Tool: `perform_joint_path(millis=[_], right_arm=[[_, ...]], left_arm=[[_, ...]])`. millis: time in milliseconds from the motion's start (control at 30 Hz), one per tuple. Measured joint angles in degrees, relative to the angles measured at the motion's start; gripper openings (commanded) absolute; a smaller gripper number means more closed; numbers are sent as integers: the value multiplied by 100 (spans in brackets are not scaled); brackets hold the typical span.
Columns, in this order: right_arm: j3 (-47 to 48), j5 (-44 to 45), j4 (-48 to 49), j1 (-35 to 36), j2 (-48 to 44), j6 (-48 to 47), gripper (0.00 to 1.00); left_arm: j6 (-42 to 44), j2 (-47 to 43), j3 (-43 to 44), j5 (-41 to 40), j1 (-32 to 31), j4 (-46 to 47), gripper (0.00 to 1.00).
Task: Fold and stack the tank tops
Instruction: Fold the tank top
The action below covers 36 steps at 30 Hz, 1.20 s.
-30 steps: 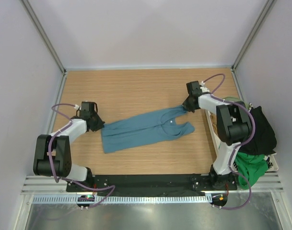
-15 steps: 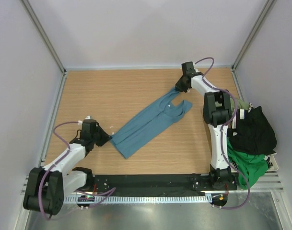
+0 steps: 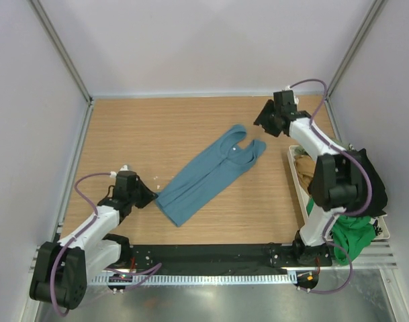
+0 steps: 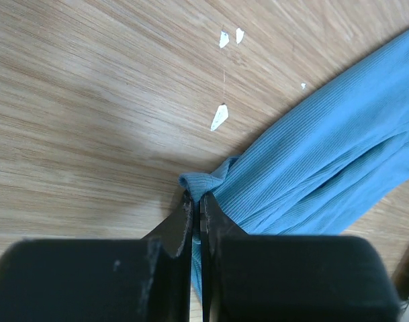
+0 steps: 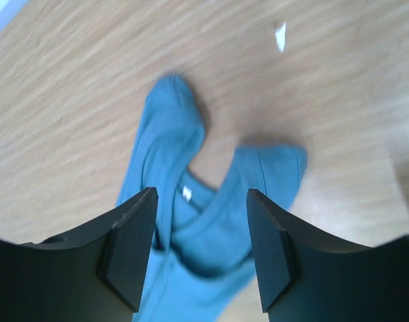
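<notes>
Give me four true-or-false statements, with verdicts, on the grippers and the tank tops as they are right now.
1. The left gripper is shut on a corner of the teal tank top. True.
2. The right gripper clamps the teal tank top. False: it is open and grips nothing.
3. The teal tank top lies in the heap on the right. False: it lies stretched diagonally on the table.
4. A black top and a green top lie heaped beside the right arm. True.
</notes>
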Motion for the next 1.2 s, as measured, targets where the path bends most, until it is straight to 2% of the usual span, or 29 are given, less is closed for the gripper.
perform_joint_path(millis=[167,300,433,633,1200], right_arm=[[-1620,-466,459,81,-1300,-15,66],[-2855,-682,623,326,-1709,9,66],[-3602,-796,625,581,-1989,79,66],[-4052,-911,920,750,-2376,210,67],[-4385,-1099,1626,931,-2063,520,66]], left_arm=[[195,212,79,57,0,-37,0],[308,280,133,127,0,-44,0],[411,308,188,190,0,-52,0],[455,306,192,232,0,-63,0],[553,286,195,297,0,-66,0]])
